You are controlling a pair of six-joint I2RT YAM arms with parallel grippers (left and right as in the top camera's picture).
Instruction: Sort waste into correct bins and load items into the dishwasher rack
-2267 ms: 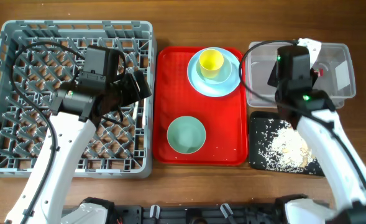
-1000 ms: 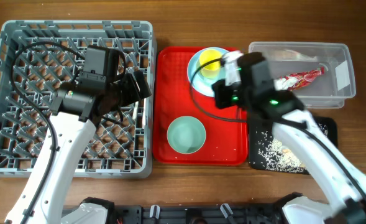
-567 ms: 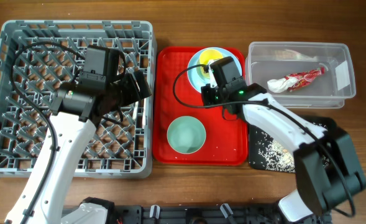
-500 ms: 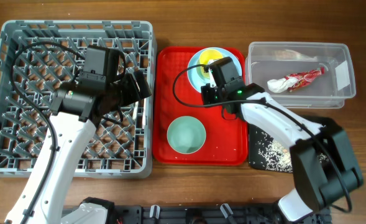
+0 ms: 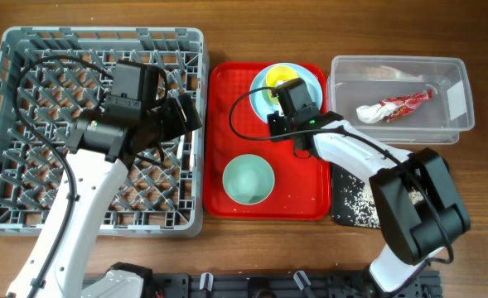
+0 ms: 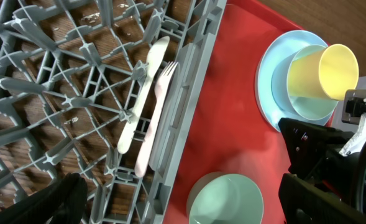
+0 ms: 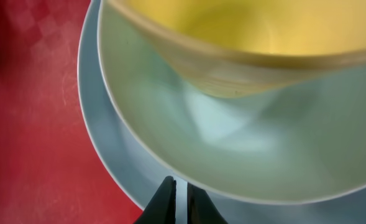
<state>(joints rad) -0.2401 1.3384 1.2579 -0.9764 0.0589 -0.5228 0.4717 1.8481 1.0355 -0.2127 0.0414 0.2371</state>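
Yellow cup [image 6: 322, 71] sits in the pale bowl [image 7: 232, 143], & the bowl sits on the blue plate [image 7: 105, 137]. All 3 are stacked at the far end of the red tray [image 5: 235, 108]. Green bowl [image 5: 248, 179] sits alone at the near end of that tray.

R gripper [image 7: 181, 200] is right at the plate's edge, just below the cup. Its 2 fingers are almost pressed together, w/ only a thin slit btwn them. I can't see anything in the slit. So I can't tell if it has nipped the plate rim or just hangs over it.

L gripper [image 5: 184, 116] hangs over the rack [image 5: 103, 33], on the side by the tray. Its fingers are spread wide & hold nothing.

Looks done: knife [image 6: 142, 93] & fork [image 6: 156, 118] lie side by side in the rack, by the wall next to the tray. Red-&-white wrapper [image 5: 395, 106] & white napkin [image 5: 384, 73] are in the clear tub [image 5: 401, 60]. Rice bits [image 5: 359, 203] lie in the black tray [image 5: 341, 170].

Left to do: 4 things, i.e. cup, pale bowl, plate, green bowl. None is in the rack yet. So the trash looks sorted & the dishes are abt a third done. Next is prob the stack, since the R gripper is there. The cup just sits loose on top, so it could slide off if the plate gets tugged.
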